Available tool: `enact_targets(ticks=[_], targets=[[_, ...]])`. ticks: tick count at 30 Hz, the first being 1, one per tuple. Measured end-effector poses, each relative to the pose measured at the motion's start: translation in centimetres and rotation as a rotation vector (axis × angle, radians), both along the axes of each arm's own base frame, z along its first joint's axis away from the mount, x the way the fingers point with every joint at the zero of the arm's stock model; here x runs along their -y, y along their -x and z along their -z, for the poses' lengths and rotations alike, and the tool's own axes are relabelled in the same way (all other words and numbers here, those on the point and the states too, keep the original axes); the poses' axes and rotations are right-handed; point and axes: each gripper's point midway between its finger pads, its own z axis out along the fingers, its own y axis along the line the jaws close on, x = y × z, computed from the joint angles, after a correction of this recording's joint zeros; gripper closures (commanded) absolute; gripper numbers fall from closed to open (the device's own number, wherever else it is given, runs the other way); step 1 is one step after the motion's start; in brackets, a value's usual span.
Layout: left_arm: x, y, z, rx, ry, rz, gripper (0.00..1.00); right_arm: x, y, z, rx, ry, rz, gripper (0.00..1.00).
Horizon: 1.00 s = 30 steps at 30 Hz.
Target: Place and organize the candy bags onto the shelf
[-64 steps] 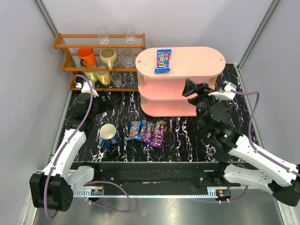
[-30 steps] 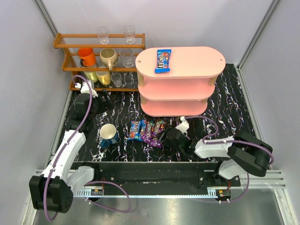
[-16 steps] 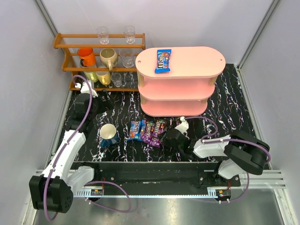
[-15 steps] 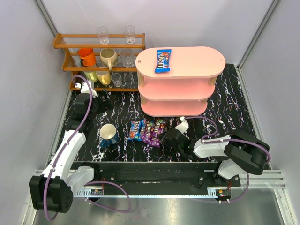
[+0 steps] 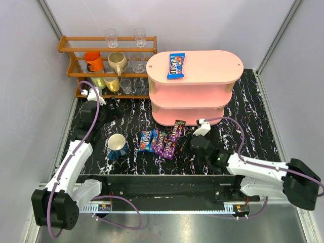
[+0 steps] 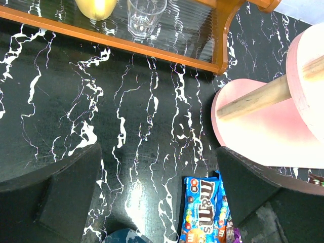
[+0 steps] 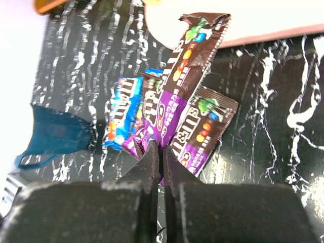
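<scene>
My right gripper [image 7: 162,152] is shut on the lower edge of a dark purple-brown candy bag [image 7: 188,68]. That bag [image 5: 177,129] hangs tilted just above the table, in front of the pink shelf [image 5: 223,76]. Below it more candy bags [image 5: 158,141] lie side by side, among them a blue one [image 7: 121,115] and a purple-brown one [image 7: 205,126]. One blue candy bag [image 5: 176,66] lies on the shelf's top board. My left gripper [image 6: 162,200] stands open over bare table, a blue bag [image 6: 202,212] just right of its middle.
A dark blue mug [image 5: 117,146] stands left of the bags. An orange-brown wooden rack [image 5: 106,61] with mugs and glasses fills the back left, a glass [image 6: 146,14] on its lowest level. Grey walls close in the table on three sides.
My right gripper has shut on a purple-brown bag and raised it off the pile, toward the shelf. The left arm has not moved.
</scene>
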Motion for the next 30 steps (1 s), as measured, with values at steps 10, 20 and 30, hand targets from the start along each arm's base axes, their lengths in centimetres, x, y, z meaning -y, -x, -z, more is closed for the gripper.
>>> enact_targets(ticks=[10, 20, 30], targets=[[0.1, 0.0, 0.0, -0.001, 0.001, 0.003, 0.01, -0.1, 1.7, -5.2, 0.255, 0.044, -0.245, 1.00], [0.1, 0.0, 0.0, 0.000, 0.001, 0.003, 0.01, -1.7, 0.7, -11.8, 0.475, 0.111, -0.333, 1.00], [0.1, 0.0, 0.1, -0.002, 0.001, 0.003, 0.01, 0.5, -6.7, -12.8, 0.509, 0.150, -0.166, 1.00]])
